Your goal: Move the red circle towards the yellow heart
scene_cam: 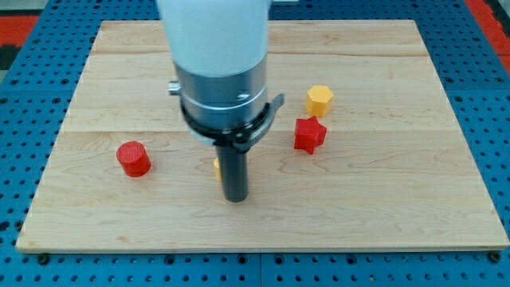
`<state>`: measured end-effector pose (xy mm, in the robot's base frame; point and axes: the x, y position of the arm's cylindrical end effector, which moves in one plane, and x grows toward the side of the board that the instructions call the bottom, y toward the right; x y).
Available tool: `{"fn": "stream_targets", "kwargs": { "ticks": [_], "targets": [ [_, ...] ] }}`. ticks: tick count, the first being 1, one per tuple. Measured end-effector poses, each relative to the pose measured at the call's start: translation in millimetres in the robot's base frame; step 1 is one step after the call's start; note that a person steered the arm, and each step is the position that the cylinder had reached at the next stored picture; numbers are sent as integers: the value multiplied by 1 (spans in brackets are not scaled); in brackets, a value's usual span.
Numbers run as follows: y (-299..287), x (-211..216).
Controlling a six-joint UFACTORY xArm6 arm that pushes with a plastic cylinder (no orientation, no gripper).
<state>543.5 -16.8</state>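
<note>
- Slightly left of centre on the wooden desk [398, 207], my tip [236, 198] stands much nearer the bottom edge than the top, the dark rod hanging from the white and grey arm [219, 72].
- No gripper is fitted, so nothing is held; the rod ends bare.
- Red circle [133, 158] sits towards the desk's left edge, well apart from my tip.
- Yellow sliver [216, 168] peeks out just beside the rod on its left; its shape cannot be told, being mostly hidden.
- Red star [309, 135] lies right of the rod, nearer the desk's middle.
- Yellow hexagon [319, 100] rests just above the star, nearly touching it.
</note>
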Motion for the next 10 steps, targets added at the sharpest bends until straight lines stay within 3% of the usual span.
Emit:
{"fn": "stream_targets", "kwargs": {
  "ticks": [1, 2, 3, 4, 5, 6, 7, 8, 9, 10],
  "targets": [
    [9, -26],
    [23, -25],
    [16, 31],
    [-90, 42],
    [-138, 13],
    [-139, -29],
    [-155, 3],
    [-203, -8],
    [-218, -55],
    [-154, -73]
  ]
}}
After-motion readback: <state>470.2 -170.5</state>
